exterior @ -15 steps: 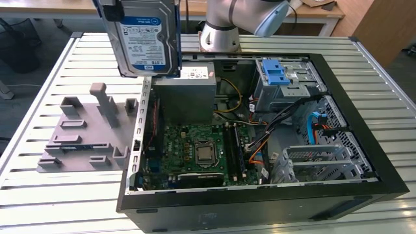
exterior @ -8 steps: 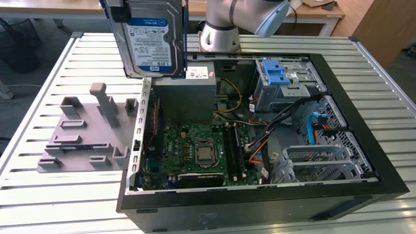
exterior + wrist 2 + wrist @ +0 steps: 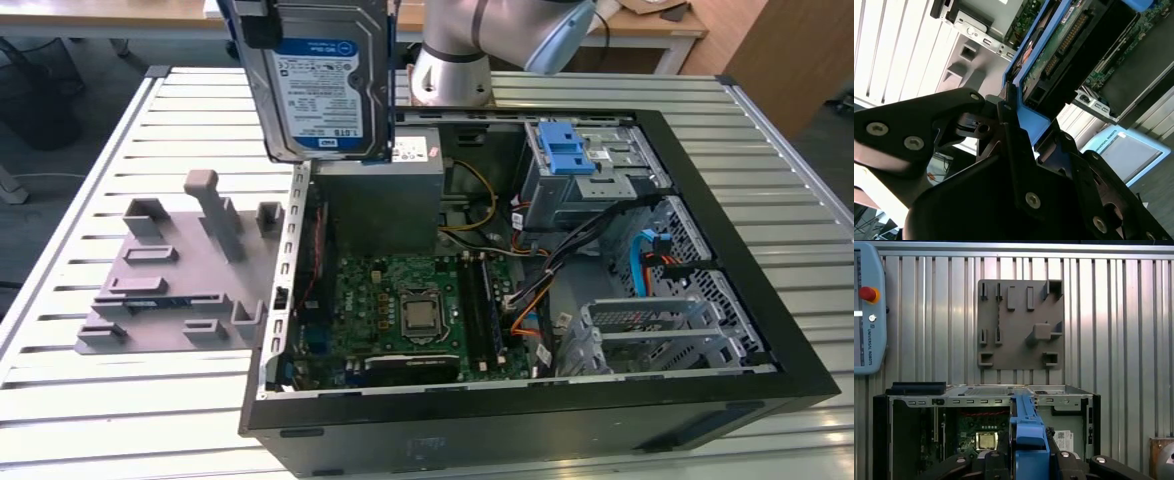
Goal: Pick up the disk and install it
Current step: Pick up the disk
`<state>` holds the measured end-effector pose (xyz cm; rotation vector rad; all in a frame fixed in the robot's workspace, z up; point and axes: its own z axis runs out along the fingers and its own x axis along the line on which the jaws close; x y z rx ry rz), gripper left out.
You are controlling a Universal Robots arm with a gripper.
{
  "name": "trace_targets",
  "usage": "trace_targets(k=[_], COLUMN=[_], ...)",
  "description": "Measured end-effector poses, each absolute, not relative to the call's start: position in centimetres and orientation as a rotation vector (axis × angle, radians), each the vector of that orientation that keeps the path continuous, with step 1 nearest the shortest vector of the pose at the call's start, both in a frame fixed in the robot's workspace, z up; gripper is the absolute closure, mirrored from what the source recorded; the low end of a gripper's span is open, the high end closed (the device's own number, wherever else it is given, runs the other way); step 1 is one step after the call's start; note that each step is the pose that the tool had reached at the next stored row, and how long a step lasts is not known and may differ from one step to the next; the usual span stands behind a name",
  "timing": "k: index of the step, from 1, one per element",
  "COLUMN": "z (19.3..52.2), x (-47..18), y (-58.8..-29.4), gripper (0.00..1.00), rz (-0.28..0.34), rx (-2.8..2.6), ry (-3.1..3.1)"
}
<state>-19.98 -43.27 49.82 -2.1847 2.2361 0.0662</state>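
Disk [image 3: 320, 85] held high over the open computer case [image 3: 534, 432].
The end effector [image 3: 1024, 117] clamped the disk's blue frame, holding it upright above the case's edge beside the grey plate [image 3: 160, 290].

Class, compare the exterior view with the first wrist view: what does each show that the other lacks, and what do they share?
Exterior view: the white-and-blue label on the disk and the arm. First wrist view: a pendant with a red button. Shared: the grey fixture plate, the open computer case and the blue frame of the held disk.
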Motion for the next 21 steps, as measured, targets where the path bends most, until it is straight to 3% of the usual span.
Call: trace_targets(k=[21], z=[49.8], x=[-17.1], y=[-44.0], gripper=[0.63], rz=[0.068], rx=[-2.185], ry=[2.237])
